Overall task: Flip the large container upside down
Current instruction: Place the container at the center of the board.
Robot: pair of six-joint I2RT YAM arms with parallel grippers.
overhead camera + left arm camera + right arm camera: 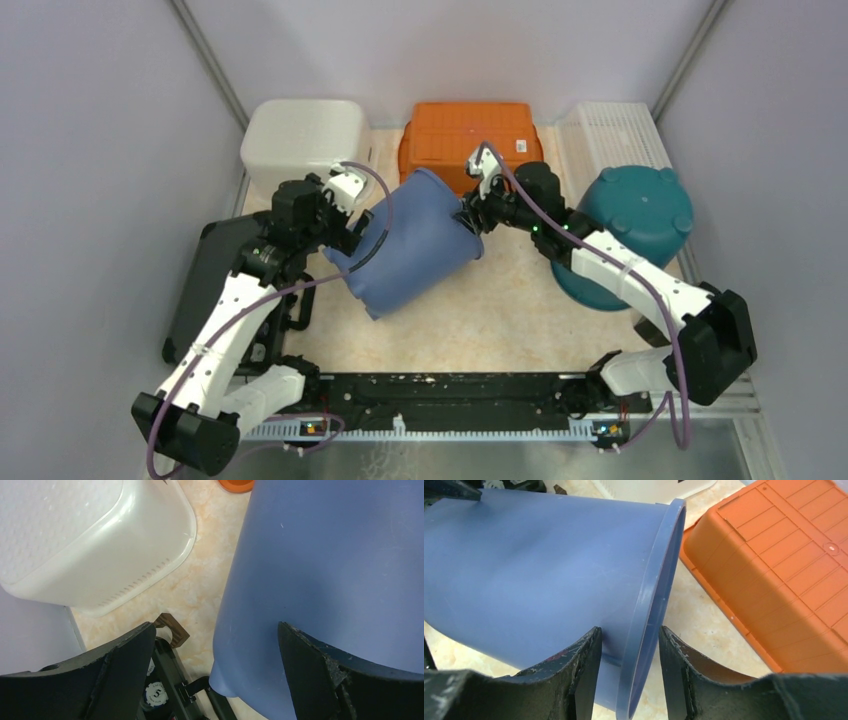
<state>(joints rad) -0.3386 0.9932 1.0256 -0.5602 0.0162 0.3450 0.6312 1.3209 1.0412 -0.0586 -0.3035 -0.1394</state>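
Large container (415, 250) lies tipped centrally — crate (460, 135) behind it; bucket (640, 205) right.

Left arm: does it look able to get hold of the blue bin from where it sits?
Probably yes. The left gripper is wide open, with a corner of the blue bin already between its fingers and nothing in the way.

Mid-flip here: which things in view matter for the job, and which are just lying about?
In the job: large blue plastic container, lying on its side; right pincer, straddling its rim; left pincer, open near its base.
Lying about: white plastic bin; orange ribbed plastic crate; teal round plastic tub; white slatted tray; black case.
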